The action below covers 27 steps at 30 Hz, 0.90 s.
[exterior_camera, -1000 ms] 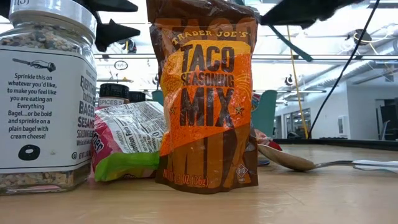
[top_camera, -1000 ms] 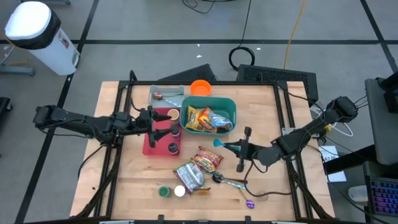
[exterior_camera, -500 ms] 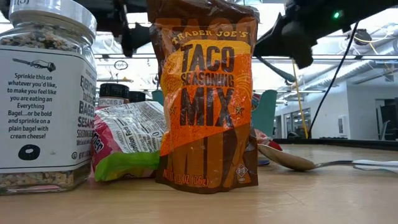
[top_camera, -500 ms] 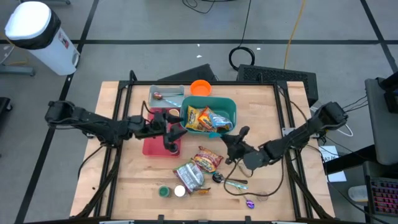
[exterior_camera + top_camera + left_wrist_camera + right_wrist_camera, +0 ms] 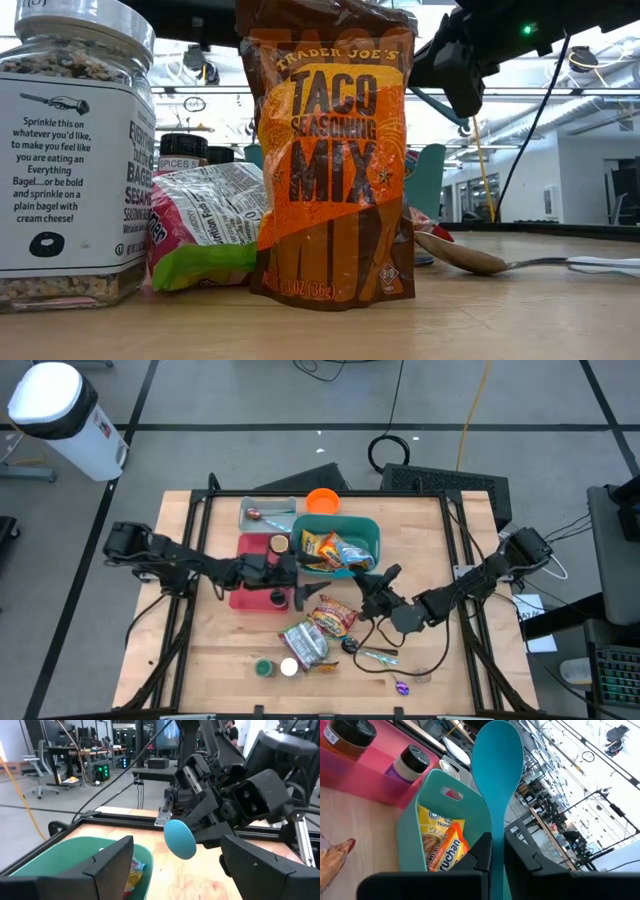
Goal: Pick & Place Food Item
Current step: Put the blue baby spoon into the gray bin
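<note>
Taco seasoning mix (image 5: 335, 160) untouched near tabletop's front edge; left tool (image 5: 300, 596), jaws wide, has advanced toward it, right tool (image 5: 366, 582) clamping teal spoon (image 5: 495, 780).

The left gripper (image 5: 308, 589) has moved right, from over the pink plastic tray (image 5: 243, 596) to the edge of the teal plastic bin (image 5: 372, 536). The right gripper (image 5: 372, 582), clamped on the teal plastic spoon (image 5: 496, 780), has moved left toward the same bin.
</note>
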Motion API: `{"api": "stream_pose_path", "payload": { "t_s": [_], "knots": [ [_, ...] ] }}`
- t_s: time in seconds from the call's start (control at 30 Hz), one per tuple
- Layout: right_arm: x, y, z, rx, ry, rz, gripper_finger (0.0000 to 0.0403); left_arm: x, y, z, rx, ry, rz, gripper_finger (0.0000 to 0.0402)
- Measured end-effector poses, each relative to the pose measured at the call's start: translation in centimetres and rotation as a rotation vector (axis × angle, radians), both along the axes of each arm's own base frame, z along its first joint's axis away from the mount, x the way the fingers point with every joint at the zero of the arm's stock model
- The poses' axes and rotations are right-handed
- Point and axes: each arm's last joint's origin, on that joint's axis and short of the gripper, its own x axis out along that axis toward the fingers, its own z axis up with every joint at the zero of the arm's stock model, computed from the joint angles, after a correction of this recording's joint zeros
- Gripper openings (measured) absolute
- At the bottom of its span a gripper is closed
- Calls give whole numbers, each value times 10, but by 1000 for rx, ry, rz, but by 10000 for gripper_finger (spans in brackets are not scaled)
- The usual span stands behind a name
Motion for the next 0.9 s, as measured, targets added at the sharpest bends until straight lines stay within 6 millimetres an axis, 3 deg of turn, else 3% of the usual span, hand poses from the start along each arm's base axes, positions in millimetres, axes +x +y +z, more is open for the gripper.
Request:
{"api": "stream_pose_path", "payload": {
  "t_s": [0.3, 0.47, 0.63, 0.9],
  "knots": [
    [0, 0, 0, 3, -2, 2, 17, 29, -4, -2, 1, 5, 4, 310],
    [0, 0, 0, 7, -5, 2, 17, 35, -3, -5, 3, 15, 43, 298],
    [0, 0, 0, 9, -6, 3, 18, 35, -2, -3, -16, 7, 67, 217],
    [0, 0, 0, 11, -12, -1, 18, 35, 0, -6, -47, 26, 94, 26]
  ]
}}
